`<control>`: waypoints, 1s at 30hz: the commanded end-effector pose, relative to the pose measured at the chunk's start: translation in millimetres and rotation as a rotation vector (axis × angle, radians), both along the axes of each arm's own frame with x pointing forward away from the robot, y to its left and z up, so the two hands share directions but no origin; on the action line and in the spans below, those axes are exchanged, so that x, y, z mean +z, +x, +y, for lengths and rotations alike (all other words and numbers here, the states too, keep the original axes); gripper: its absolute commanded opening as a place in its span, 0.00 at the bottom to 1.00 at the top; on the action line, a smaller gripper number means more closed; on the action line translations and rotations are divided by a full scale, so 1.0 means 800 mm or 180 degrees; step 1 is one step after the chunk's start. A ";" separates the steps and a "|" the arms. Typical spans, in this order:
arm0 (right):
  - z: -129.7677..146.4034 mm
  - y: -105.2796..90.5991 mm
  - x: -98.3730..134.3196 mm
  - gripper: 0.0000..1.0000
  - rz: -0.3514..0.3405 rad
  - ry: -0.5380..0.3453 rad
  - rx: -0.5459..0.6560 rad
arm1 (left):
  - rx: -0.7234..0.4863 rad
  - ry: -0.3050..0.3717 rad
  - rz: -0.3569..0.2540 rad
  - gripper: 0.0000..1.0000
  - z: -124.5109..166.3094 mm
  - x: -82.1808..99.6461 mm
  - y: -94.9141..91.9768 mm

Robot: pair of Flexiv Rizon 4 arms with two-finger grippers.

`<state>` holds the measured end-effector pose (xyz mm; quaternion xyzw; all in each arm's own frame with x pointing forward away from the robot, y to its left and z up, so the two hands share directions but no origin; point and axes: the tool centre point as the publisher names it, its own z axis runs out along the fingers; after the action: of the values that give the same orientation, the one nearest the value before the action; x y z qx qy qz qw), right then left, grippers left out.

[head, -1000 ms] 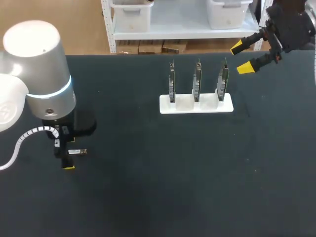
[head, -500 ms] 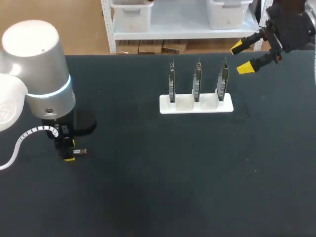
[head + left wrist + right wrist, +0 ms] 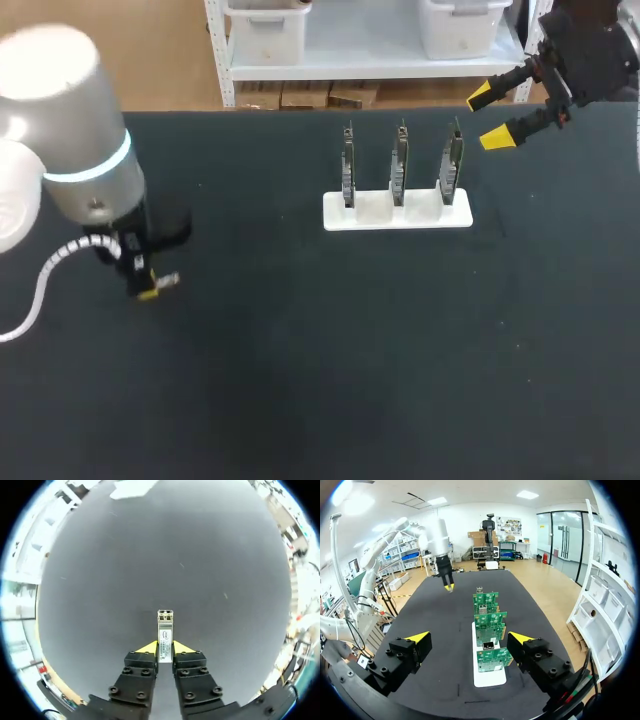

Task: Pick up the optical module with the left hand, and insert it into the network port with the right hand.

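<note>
Head view: the left arm [image 3: 70,150] comes in over the left part of the black desk [image 3: 350,380]. The left jaws point down and are closed on the optical module [image 3: 165,282], a small metal bar held level. Its free end points toward the middle of the desk.

Left wrist view: the optical module [image 3: 165,635] sits between the two yellow fingertips [image 3: 148,647], which touch it from both sides. About half of its length projects ahead of them, with the labelled face toward the camera. Only bare desk surface [image 3: 150,555] lies ahead of the module. Whether the module is clear of the desk cannot be told.

Head view: the right arm [image 3: 590,50] is over the far-right corner of the desk. The right jaws are wide apart and hold nothing; both yellow fingertips [image 3: 497,139] point toward the middle of the desk. A white holder [image 3: 397,212] stands on the far middle of the desk, well apart from the module. It carries three circuit boards [image 3: 399,165] upright in a row.

Right wrist view: the white holder [image 3: 487,675] and its green circuit boards [image 3: 489,630] lie ahead of the open right jaws, well apart from them. A small metal network port [image 3: 489,644] shows on the middle board. The left arm [image 3: 437,540] hangs over the far end of the desk.
</note>
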<state>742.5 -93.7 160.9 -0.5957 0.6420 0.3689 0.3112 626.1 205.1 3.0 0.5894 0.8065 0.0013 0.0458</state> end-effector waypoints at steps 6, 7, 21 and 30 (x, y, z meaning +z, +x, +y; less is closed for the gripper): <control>0.000 -0.002 0.000 1.00 -0.0008 -0.0002 -0.0009 | 0.0028 -0.1129 -0.0506 0.00 -0.061 0.137 0.082; 0.000 -0.002 0.000 1.00 -0.0008 -0.0002 -0.0009 | 0.0008 -0.1204 -0.0544 0.00 -0.068 0.148 0.085; 0.000 -0.002 0.000 1.00 -0.0008 -0.0002 -0.0009 | -0.0023 -0.1552 -0.0703 0.00 -0.090 0.196 0.094; 0.000 -0.002 0.000 1.00 -0.0008 -0.0002 -0.0009 | -0.0012 -0.1515 -0.0690 0.00 -0.091 0.194 0.094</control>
<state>742.5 -93.6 160.9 -0.5958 0.6420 0.3689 0.3112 702.4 131.2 160.1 0.5599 0.7736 -0.1258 0.2688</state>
